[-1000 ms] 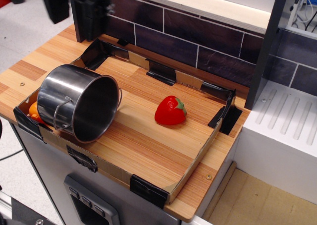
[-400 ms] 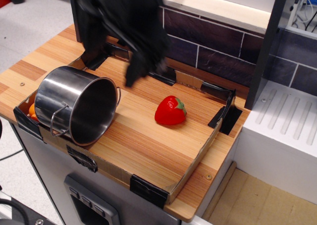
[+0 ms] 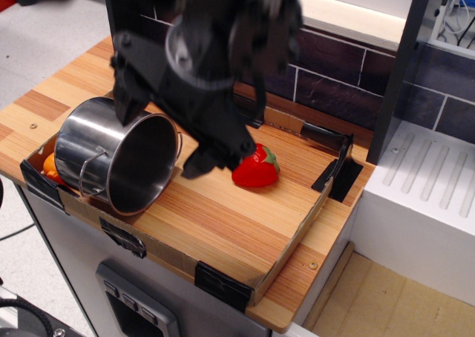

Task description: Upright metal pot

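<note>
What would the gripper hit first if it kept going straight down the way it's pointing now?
Probably the wooden board between the metal pot and the strawberry. The gripper is motion-blurred and depth is unclear from one view, so it could clip the pot's rim instead.

No readable text, label, brand, number or sign anywhere. Nothing printed on the metal pot (image 3: pixel 119 155), nor on the strawberry (image 3: pixel 256 168) to its right.
</note>
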Action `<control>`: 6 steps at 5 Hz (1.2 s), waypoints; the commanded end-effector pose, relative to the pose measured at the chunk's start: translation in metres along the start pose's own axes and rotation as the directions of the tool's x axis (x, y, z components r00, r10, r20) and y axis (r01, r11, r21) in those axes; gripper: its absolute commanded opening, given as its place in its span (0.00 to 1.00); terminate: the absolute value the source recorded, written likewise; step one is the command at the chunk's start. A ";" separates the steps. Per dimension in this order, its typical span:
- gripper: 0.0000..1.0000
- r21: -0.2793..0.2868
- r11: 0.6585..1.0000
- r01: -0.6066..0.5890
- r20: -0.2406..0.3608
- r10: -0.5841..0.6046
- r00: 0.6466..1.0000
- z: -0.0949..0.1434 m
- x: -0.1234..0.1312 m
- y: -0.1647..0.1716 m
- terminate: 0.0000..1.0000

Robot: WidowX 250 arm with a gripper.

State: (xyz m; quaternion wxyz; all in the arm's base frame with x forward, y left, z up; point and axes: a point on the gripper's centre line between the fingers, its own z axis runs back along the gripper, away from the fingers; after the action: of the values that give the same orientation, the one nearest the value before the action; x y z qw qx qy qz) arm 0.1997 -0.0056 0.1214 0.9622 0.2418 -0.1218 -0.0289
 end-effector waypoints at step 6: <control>1.00 0.174 0.976 -0.135 -0.075 0.150 0.986 -0.070 -0.003 0.026 0.00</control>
State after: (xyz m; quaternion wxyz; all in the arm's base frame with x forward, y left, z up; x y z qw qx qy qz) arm 0.2075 0.0474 0.0702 0.9439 0.3159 -0.0835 0.0484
